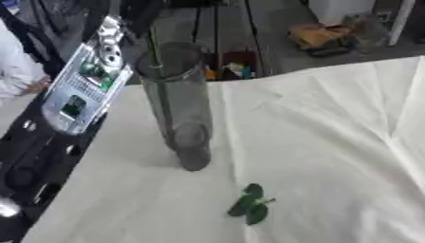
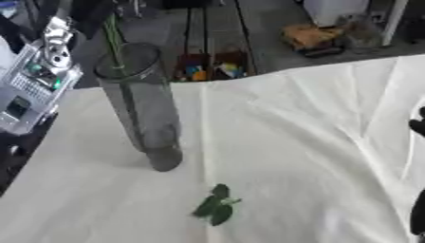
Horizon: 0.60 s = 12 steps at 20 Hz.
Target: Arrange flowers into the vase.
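On the white cloth [image 1: 332, 142] stands a tall glass vase [image 1: 176, 104] holding a green stem [image 2: 115, 40]. Leaves [image 1: 251, 205] lie nearby. Left hand [image 1: 137, 12] is above the vase, fingers unclear; right hand [image 2: 418, 126] barely shows, grip unclear.

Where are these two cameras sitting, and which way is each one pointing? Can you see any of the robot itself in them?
Left eye view: in the robot's head, looking down at the white cloth; its left arm comes in at left, reaching up past the vase.
Right eye view: beside it, facing the same way; dark parts of the robot show at the right edge.
Both share the glass vase holding a green stem, and a leafy sprig on the cloth.
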### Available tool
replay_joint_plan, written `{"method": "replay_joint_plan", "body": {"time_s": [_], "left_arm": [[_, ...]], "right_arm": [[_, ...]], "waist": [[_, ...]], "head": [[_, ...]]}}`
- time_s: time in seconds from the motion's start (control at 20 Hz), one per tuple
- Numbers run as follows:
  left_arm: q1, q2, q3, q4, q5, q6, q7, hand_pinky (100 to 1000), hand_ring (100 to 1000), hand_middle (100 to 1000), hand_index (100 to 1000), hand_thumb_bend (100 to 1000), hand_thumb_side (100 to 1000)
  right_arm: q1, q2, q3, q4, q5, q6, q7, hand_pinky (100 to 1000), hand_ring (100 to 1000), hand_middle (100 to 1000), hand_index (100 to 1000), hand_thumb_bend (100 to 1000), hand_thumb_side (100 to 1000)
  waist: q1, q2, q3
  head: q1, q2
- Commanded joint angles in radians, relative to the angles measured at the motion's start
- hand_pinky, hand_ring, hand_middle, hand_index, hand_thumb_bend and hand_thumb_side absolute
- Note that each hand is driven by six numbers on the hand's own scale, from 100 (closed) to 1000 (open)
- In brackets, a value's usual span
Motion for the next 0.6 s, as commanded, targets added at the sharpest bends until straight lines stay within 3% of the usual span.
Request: {"method": "replay_joint_plan", "body": {"time_s": [0.05,0.6], "left_arm": [[-0.012,0.024,0.012,-0.021,0.01,-0.001,0.022,554,588,559,600,100,786],[0.002,0.019,0.01,-0.037,0.039,-0.026,0.12,550,576,544,607,100,782]], "right_arm": [[-0.011,-0.003,-0.007,-0.012,-0.004,0.0,-0.002,686,715,505,772,100,1000],[-0.015,-0.002,-0.005,-0.012,-0.006,-0.002,0.001,687,715,505,772,100,1000]], "waist": [[-0.008,-0.017,0.003],[-0.012,-0.012,0.004]], "head": [[-0.003,-0.017],[-0.007,-0.027]]}}
